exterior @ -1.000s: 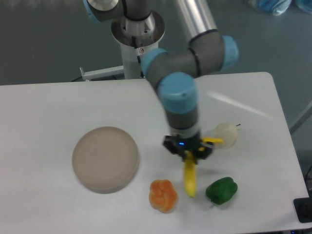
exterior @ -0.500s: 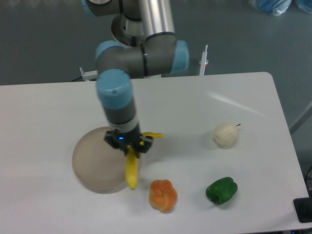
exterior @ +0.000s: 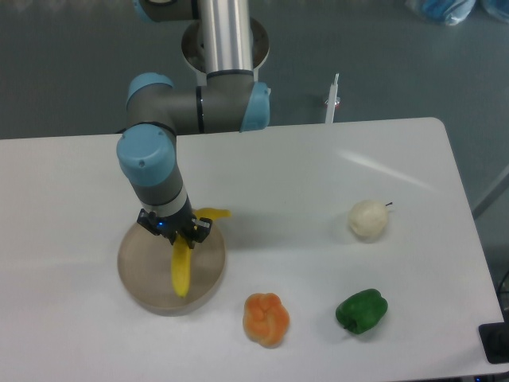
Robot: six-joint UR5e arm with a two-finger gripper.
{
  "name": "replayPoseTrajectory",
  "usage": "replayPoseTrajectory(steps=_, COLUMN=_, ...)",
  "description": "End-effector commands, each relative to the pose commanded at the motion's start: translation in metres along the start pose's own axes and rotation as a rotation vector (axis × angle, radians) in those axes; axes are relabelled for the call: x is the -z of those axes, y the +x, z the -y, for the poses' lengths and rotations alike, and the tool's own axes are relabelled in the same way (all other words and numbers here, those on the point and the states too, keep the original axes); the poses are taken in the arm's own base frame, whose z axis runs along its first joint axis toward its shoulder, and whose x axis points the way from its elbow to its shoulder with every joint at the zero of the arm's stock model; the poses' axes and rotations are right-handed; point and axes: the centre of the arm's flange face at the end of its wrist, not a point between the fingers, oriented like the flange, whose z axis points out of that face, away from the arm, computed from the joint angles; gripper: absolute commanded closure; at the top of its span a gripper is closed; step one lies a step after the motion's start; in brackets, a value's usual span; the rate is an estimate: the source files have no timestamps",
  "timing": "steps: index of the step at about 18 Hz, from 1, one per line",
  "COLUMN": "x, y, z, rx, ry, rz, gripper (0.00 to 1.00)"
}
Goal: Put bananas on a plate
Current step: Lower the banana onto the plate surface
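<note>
The curved yellow banana hangs from my gripper, which is shut on its upper part. One end points down over the plate; the other end sticks out to the right by the gripper. The round beige-tan plate lies on the white table at the left, directly under the gripper and banana. I cannot tell whether the banana's lower tip touches the plate.
A lumpy orange pepper lies just right of the plate near the front edge. A green pepper lies further right. A whitish round item sits at the right. The arm's base stands behind the table.
My gripper has carried the banana leftward from beside the peppers across the table, and it now hangs over the plate's middle.
</note>
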Motion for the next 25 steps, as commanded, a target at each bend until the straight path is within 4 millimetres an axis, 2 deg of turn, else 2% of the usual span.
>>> replayPoseTrajectory(steps=9, x=-0.018, y=0.015, z=0.009, rx=-0.026, ry=-0.003, rz=-0.001, gripper=0.73)
replayPoseTrajectory(steps=20, x=-0.022, y=0.029, z=0.013, rx=-0.036, ry=-0.011, rz=-0.001, gripper=0.73)
replayPoseTrajectory(steps=25, x=-0.025, y=0.030, z=0.013, rx=-0.038, ry=-0.015, rz=-0.002, gripper=0.69)
